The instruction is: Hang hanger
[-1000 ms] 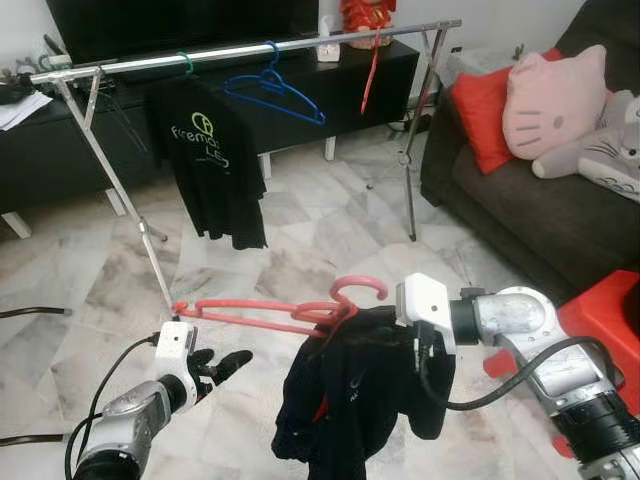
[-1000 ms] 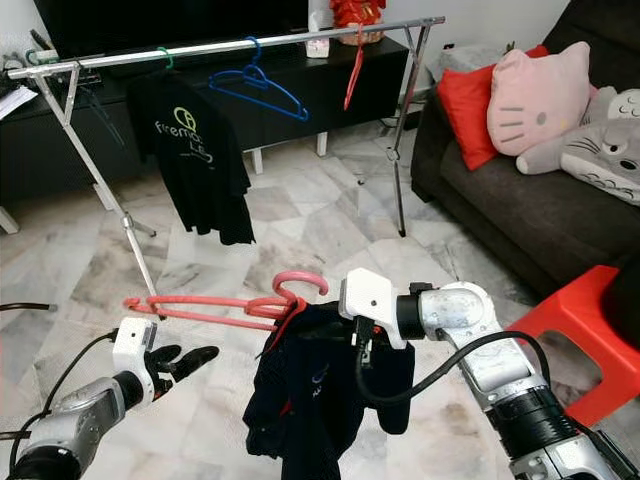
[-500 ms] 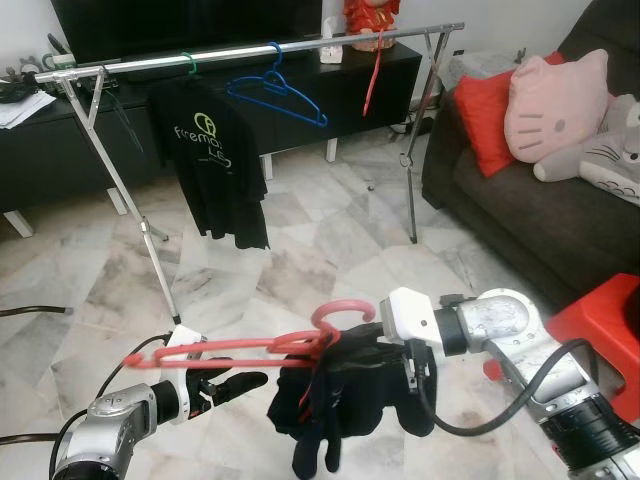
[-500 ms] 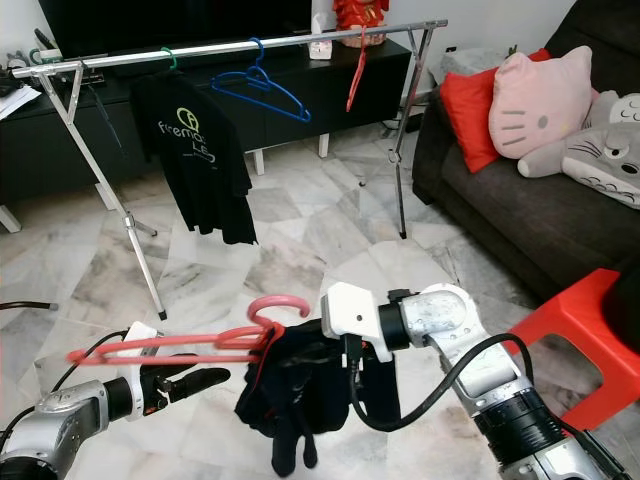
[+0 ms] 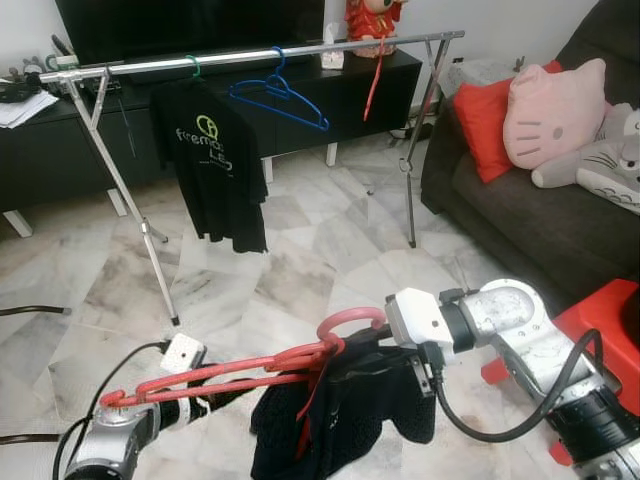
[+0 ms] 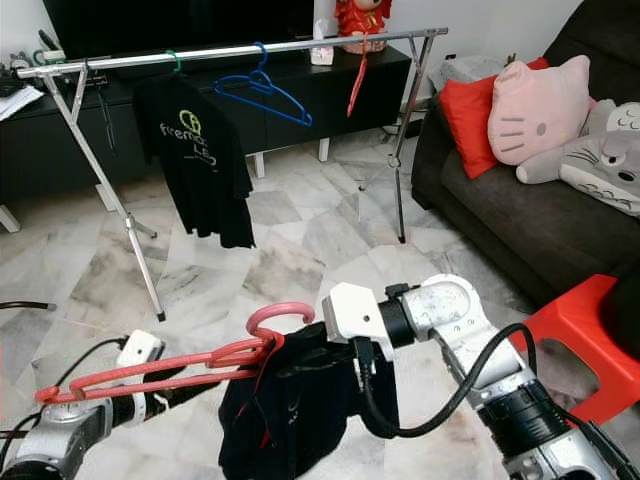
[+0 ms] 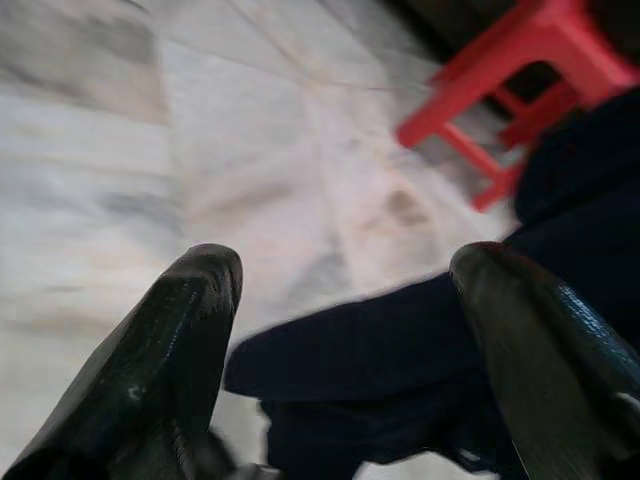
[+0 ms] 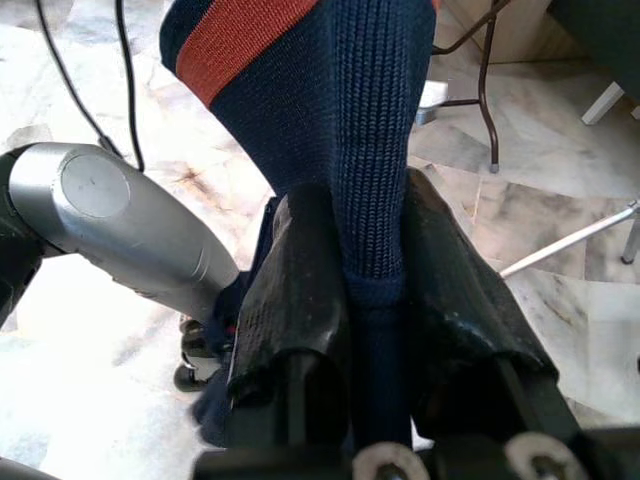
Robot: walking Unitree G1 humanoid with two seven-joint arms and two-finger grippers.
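A pink hanger [image 5: 215,376] carrying a dark navy garment [image 5: 340,420] hangs low over the marble floor, its hook [image 5: 350,320] near my right wrist. My right gripper [image 8: 365,260] is shut on a fold of the garment just below the hook. My left gripper [image 7: 340,290] is open under the hanger's long lower end, with the garment lying just beyond its fingertips [image 7: 205,290]. Across the room stands the silver clothes rail [image 5: 250,52]. It holds a black T-shirt [image 5: 210,160], an empty blue hanger [image 5: 280,95] and a red hanger [image 5: 375,70].
A dark sofa [image 5: 560,220] with a red cushion [image 5: 485,120] and plush pillows runs along the right. A red stool [image 5: 600,320] stands by my right arm. A black TV cabinet [image 5: 300,100] is behind the rail. Furniture legs stand on the floor at the left.
The hanger has tilted, its long end dropping down to my left arm. My left gripper has moved under it toward the garment. The right gripper keeps its hold.
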